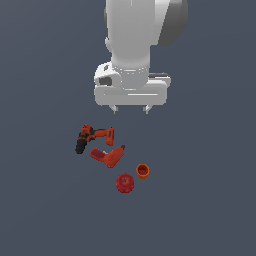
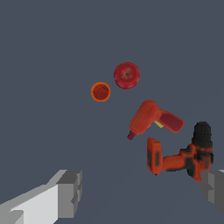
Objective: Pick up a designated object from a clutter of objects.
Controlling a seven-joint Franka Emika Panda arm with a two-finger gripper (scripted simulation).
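Gripper (image 1: 131,109) wide open, empty — above the clutter.
Small round orange cup (image 1: 142,171) looks empty; blocky black-chucked power drill (image 1: 92,137) lies flat.

Both renders are evenly and rather dimly lit, with no clear light direction. The flat slate-blue worktop (image 1: 40,200) shows no cast shadows and no glare. Edges look coarse and pixelated, most of all in the exterior view, where the small items lose detail. No lens distortion or focus blur appears.
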